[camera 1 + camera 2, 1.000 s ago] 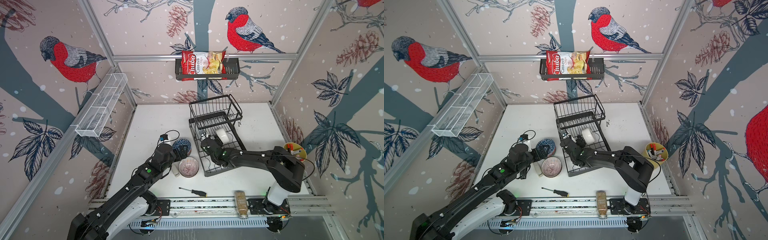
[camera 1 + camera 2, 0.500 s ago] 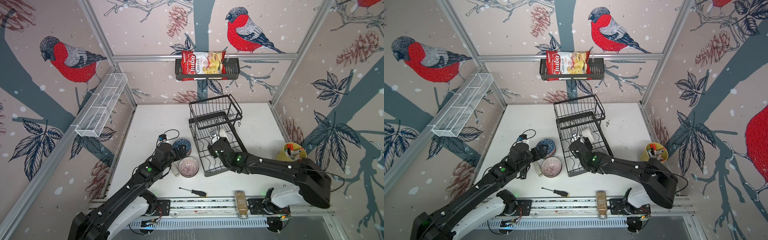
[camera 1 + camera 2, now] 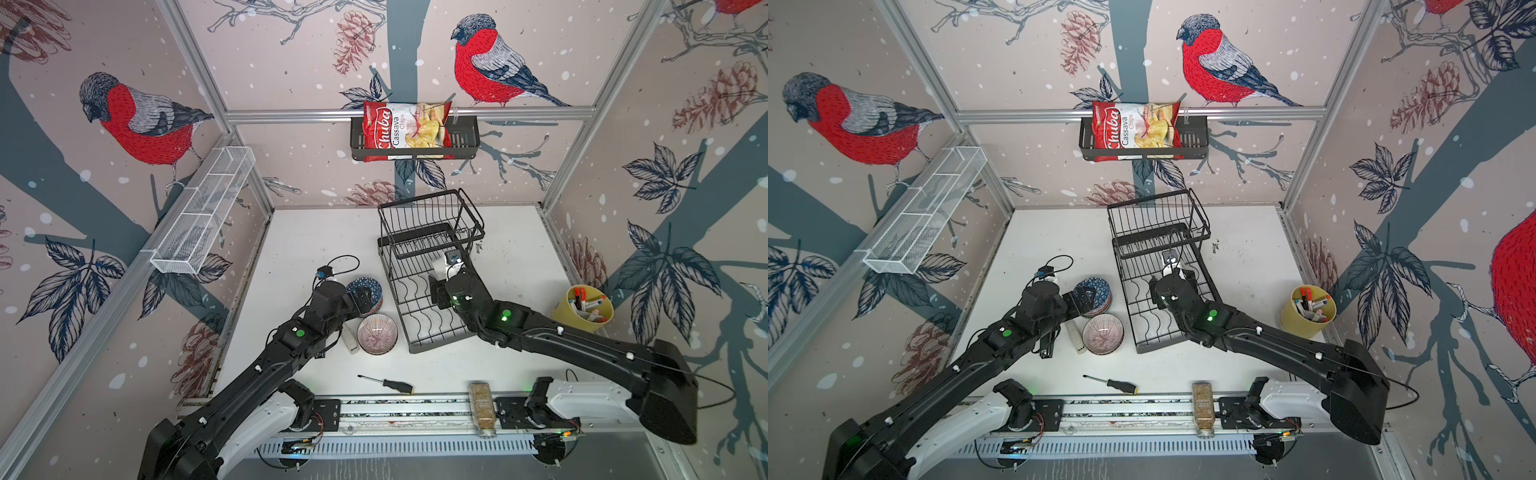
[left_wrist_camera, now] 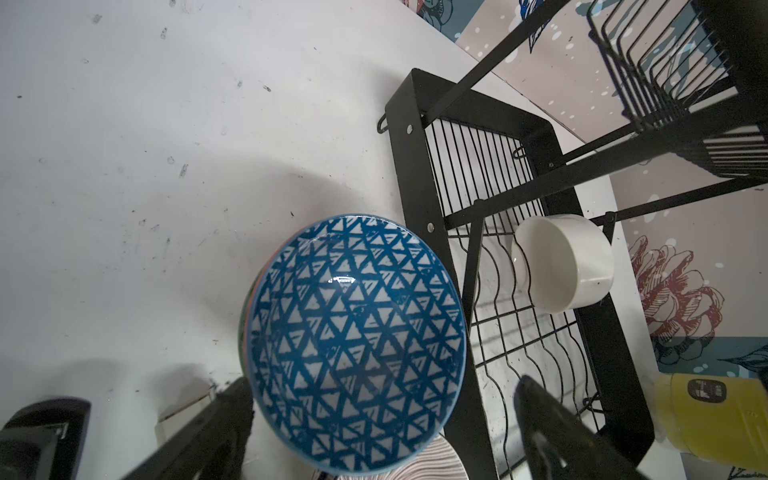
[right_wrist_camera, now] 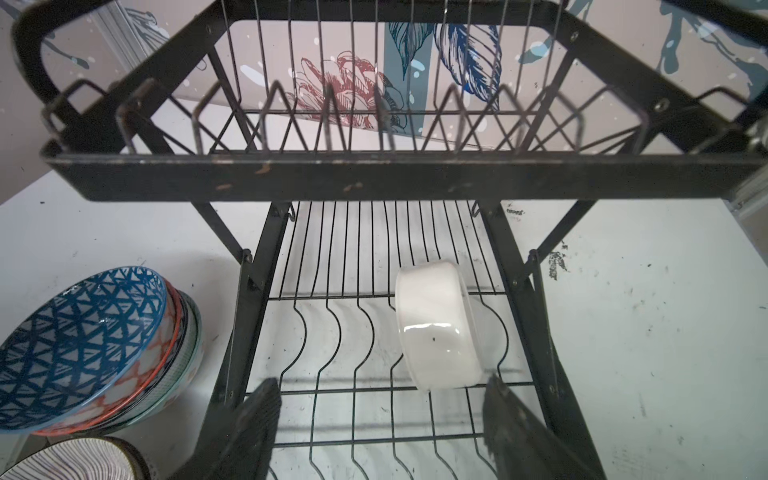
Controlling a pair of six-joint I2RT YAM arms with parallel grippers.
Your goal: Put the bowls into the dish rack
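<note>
The walled bench (image 3: 316, 241) leaves you little room. The rack (image 5: 374, 174) is large, and its upper tier overhangs the back slots. Just beside it leans a stack (image 5: 104, 345) of nested bowls, with the blue bowl (image 4: 353, 332) on top and a striped bowl (image 3: 377, 333) next to it. The white bowl (image 5: 436, 332) stands on edge in the lower wires. Expect glazed ceramic: stiff, slick, chippable. Pinch one rim, a finger inside. Your left hand (image 4: 384, 382) is spread wide above and short of the blue bowl, gripping nothing. Your right hand (image 5: 381, 384) is open and empty, raised above and back from the white bowl.
</note>
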